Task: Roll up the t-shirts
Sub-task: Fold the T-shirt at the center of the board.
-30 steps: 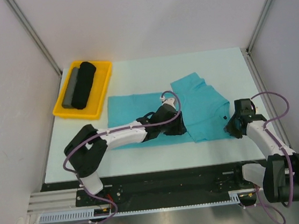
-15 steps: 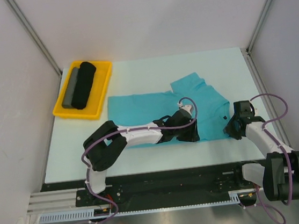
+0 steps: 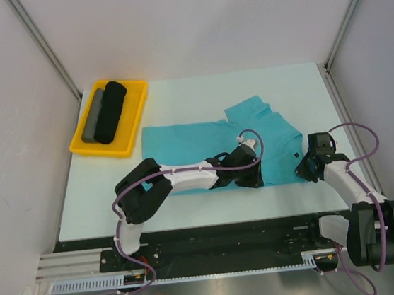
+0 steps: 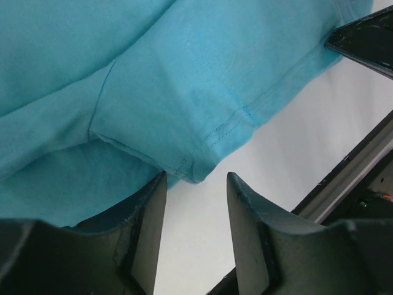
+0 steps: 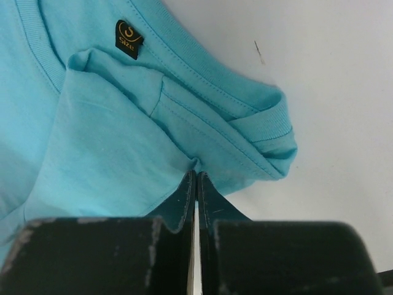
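On the near right part of the table (image 3: 198, 94), the right gripper (image 5: 196, 181) is clenched tight, tips touching the folded edge of the teal t-shirt (image 5: 104, 135) near its collar (if cloth is caught, I cannot tell). The left gripper (image 4: 195, 206) stands half open over the near hem, grasping nothing, its arm stretched low across the flat shirt. A yellow tray (image 3: 138, 115) with a black roll (image 3: 111, 111) and a grey roll (image 3: 94, 118) lies well apart, far left.

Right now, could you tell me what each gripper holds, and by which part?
The right gripper pinches the t-shirt at its folded edge beside the collar; the left gripper holds nothing.
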Tool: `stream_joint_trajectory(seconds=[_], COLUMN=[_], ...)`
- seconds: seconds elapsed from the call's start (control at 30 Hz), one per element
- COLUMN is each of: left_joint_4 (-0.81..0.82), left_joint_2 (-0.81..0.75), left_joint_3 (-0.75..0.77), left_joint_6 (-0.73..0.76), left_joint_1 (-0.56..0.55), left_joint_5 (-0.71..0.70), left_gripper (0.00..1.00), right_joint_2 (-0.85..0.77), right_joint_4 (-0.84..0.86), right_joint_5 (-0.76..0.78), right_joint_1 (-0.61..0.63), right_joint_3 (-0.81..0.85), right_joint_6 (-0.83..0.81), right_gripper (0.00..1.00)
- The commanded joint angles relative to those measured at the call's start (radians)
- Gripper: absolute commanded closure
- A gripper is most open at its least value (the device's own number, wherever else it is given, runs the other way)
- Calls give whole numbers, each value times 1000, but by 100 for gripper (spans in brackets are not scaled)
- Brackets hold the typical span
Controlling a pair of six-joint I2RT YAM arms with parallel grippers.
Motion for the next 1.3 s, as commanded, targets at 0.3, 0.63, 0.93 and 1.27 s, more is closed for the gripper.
stream_joint_trajectory(seconds=[0.3, 0.63, 0.93, 1.27], left_joint_4=[-53, -80, -96, -97], left_joint_2=[31, 48, 65, 114], left_joint_3=[89, 139, 188, 268], left_joint_6=[27, 36, 44, 55], left_joint_1=[-16, -16, 21, 108], left_joint_5=[-52, -94, -106, -111], left_gripper=[69, 89, 100, 100], right_joint_2=[-20, 1, 78, 210], right_joint_4=[8, 14, 80, 253], right_joint_5=[-40, -53, -56, -109], right_joint_1=[26, 26, 24, -2], right_joint_3=[83, 136, 195, 248], right_joint_6=[25, 25, 10, 2], right_gripper=[100, 100, 100, 100])
